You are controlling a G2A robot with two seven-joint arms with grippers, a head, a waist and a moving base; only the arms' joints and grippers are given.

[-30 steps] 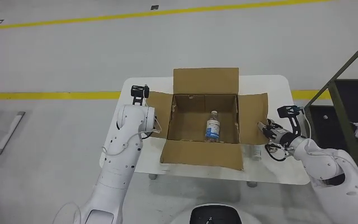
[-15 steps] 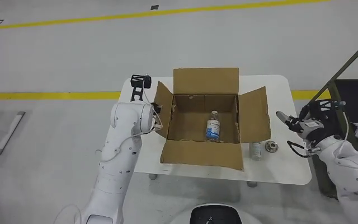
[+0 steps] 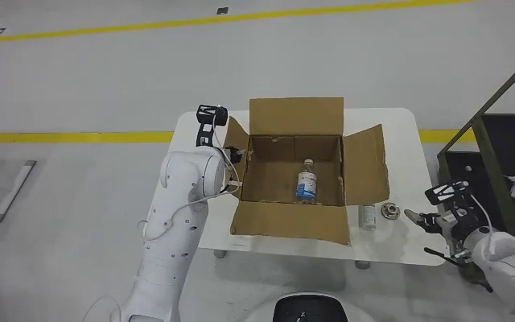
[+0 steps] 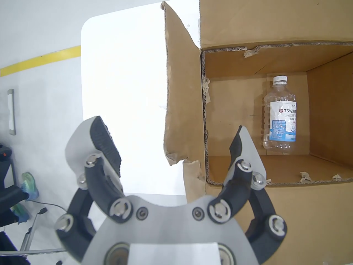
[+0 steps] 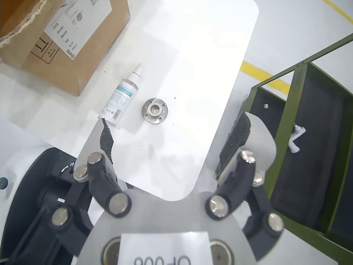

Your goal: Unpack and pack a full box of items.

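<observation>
The open cardboard box stands in the middle of the white worktop, and its flaps are turned outward. Inside it one clear bottle with a white cap and a blue label lies on the floor of the box, a little right of centre, with the cap toward the far wall.

To the right of the box the worktop has a broad bare strip up to its rounded edge. To the left the strip is narrow, and the left arm covers most of it in the top view. In the lower right part of the worktop a small spray bottle lies just beside the front right corner of the box. A round metal flange lies near it, but they do not touch.

The right claw is spread wide and holds nothing. It hangs at the lower right of the top view, over the right edge of the worktop, before the olive-green rack. The frame edge cuts this rack off.

The left claw is also spread and empty, at the left side of the box in the top view. The torn left flap stands up close before it; I cannot tell if they touch. The raised far flap hides the far edge of the worktop behind it.
</observation>
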